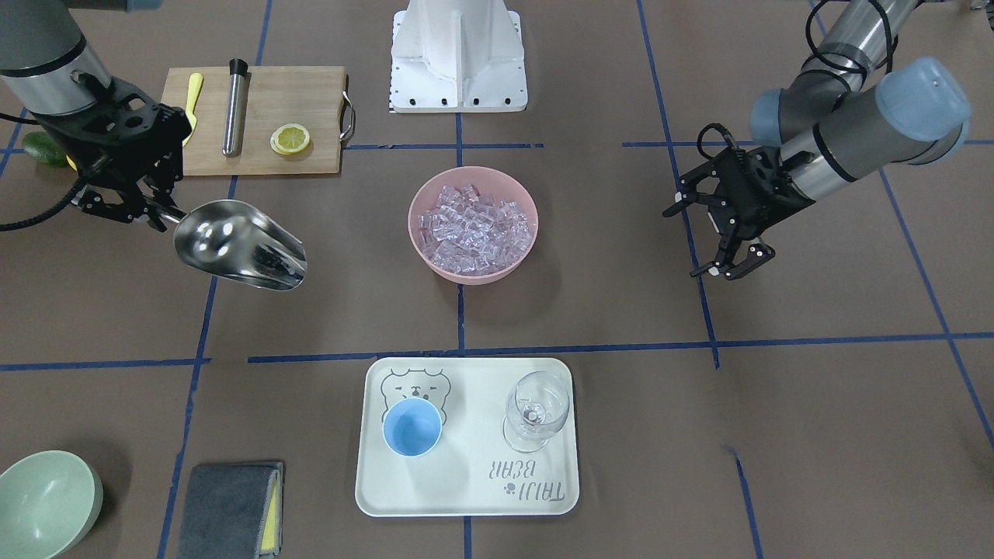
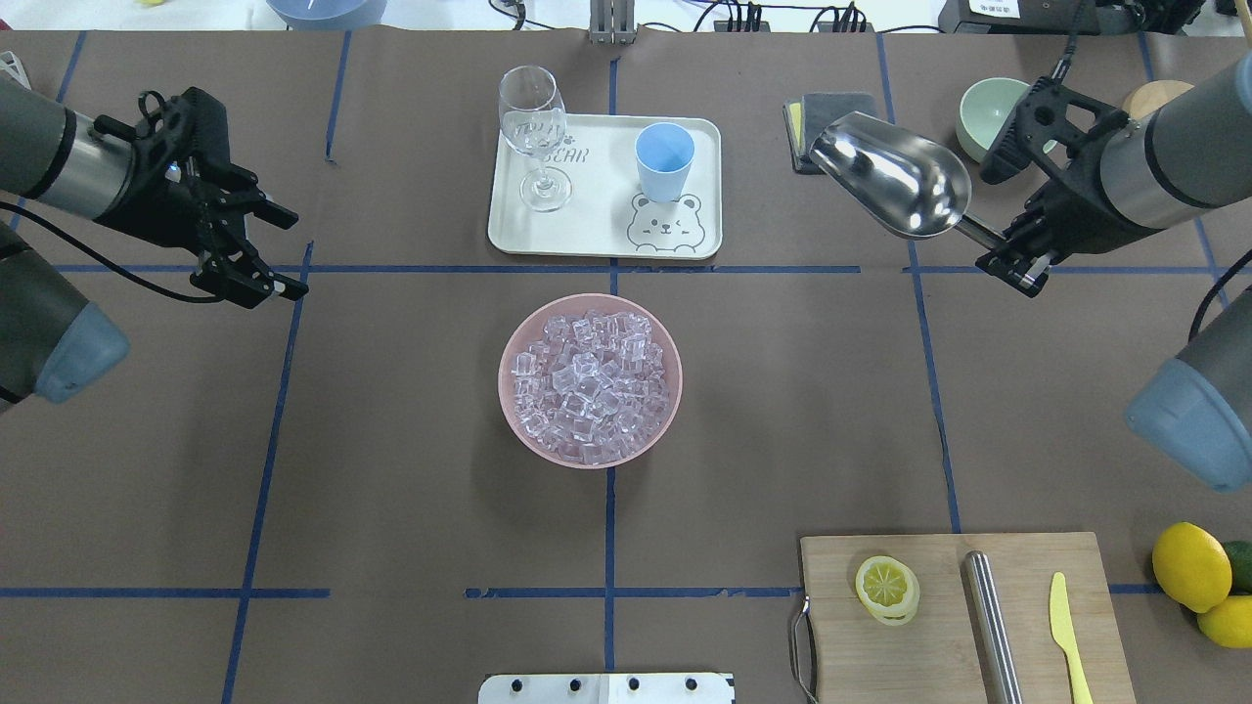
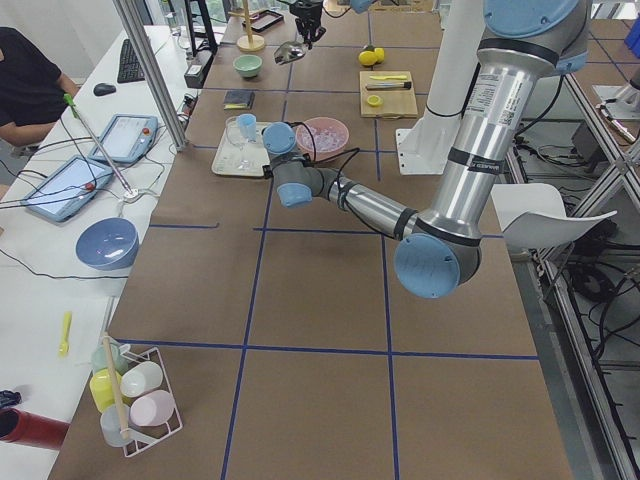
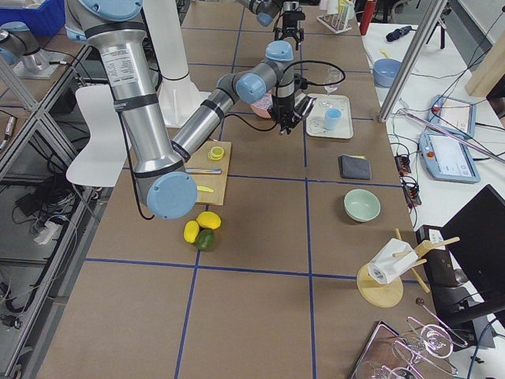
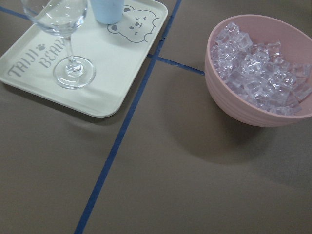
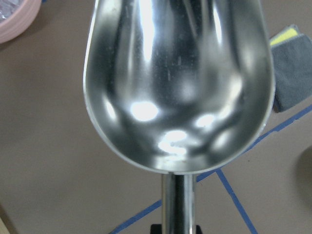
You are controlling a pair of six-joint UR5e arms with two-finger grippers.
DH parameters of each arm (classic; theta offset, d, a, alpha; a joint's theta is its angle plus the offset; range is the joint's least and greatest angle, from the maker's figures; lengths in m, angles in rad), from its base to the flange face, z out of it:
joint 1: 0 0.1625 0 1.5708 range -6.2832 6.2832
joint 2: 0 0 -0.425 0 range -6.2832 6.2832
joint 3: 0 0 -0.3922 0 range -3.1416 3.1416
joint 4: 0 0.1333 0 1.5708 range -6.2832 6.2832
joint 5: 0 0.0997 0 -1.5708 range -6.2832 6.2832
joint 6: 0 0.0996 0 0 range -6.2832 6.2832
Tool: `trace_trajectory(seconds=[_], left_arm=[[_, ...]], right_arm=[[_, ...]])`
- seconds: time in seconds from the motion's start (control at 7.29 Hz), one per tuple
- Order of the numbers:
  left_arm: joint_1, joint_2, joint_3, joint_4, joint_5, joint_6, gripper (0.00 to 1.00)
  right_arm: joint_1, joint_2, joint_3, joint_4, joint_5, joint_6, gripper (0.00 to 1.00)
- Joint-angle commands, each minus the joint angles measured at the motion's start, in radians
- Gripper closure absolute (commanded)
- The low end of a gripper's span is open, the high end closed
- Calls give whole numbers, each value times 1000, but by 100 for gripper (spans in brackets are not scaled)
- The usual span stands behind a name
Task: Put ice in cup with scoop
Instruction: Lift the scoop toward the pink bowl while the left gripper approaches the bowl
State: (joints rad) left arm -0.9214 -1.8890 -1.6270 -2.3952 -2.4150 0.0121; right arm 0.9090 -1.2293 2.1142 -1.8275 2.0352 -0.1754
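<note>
The ice [image 2: 590, 381] lies heaped in a pink bowl [image 2: 518, 430] at the table's middle; it also shows in the front view [image 1: 474, 229] and the left wrist view [image 5: 258, 68]. The light-blue cup [image 2: 664, 161] stands upright and empty on a cream tray [image 2: 587, 230], beside a clear wine glass [image 2: 533, 127]. My right gripper [image 2: 1012, 259] is shut on the rod handle of the steel scoop [image 2: 890, 174] and holds it in the air, right of the tray. The scoop's trough [image 6: 178, 83] is empty. My left gripper [image 2: 284, 249] is open and empty, left of the bowl.
A wooden cutting board [image 2: 939, 636] at the near right carries a lemon half [image 2: 886, 589], a steel cylinder [image 2: 990, 626] and a yellow knife [image 2: 1068, 636]. Lemons [image 2: 1190, 565] lie beside it. A pale green bowl [image 2: 990, 115] and a grey sponge [image 2: 831, 110] sit behind the scoop.
</note>
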Motion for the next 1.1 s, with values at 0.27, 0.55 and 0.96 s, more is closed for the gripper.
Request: trace_trajectory(seconds=[0.27,0.55,0.96], left_arm=[[203,-52,36,-130,250,16,1],[231,-55,44,-131,269,12,1],[309,-83,78,-133,269,6,1]], right_arm=[[-144,137,-3,-253,-52,-49,100],[-177,142,13,-254,-152,-52,100],[-202,244,12,-445,-202,-125,100]])
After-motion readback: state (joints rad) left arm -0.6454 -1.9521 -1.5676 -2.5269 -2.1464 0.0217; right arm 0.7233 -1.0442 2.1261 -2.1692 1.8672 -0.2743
